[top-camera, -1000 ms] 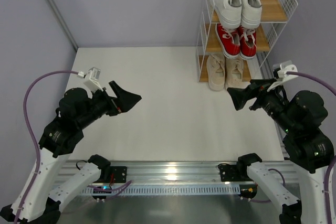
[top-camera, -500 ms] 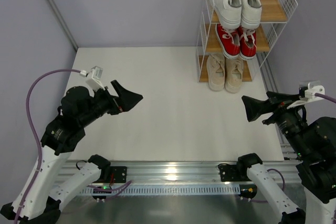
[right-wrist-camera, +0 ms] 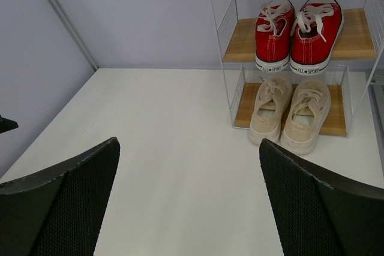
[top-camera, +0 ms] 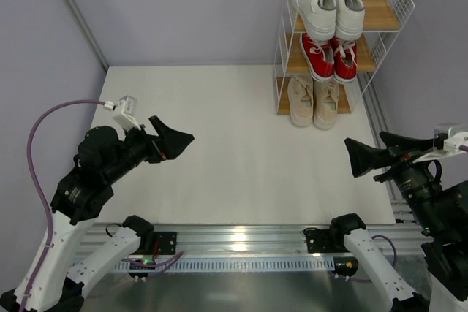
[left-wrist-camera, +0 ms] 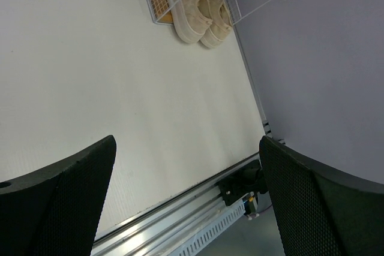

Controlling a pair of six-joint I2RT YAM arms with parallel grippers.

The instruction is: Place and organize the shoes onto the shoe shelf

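**Left gripper** (top-camera: pixel 174 140): jaws wide apart, nothing between them. It hangs over the near-left part of the table (top-camera: pixel 241 151). The shelf lies far off, ahead and well across to its right.

**Right gripper** (top-camera: pixel 362 157): jaws wide apart, nothing between them. It hangs at the table's near-right edge. The shelf lies ahead of the jaws and a little to their left. This is the nearer arm by a clear margin.

**Shoe shelf** (top-camera: pixel 281 42): stands upright at the far-right corner, apart from both grippers, with three boards stacked and one pair on each.
- Bottom board: beige pair (top-camera: pixel 314 100), side by side and touching. Their long axes run front to back, and the heels jut past the board's front edge toward the right jaws.
- Middle board: red pair (top-camera: pixel 330 57), side by side, heels outward, lying the same way as the beige pair.
- Top board: white pair (top-camera: pixel 329 1), side by side, lying the same way.

**Status (judgement):** every pair in view is already shelved and aligned, so the task looks complete. If any move remains, it would be the right arm nudging the beige heels farther in.
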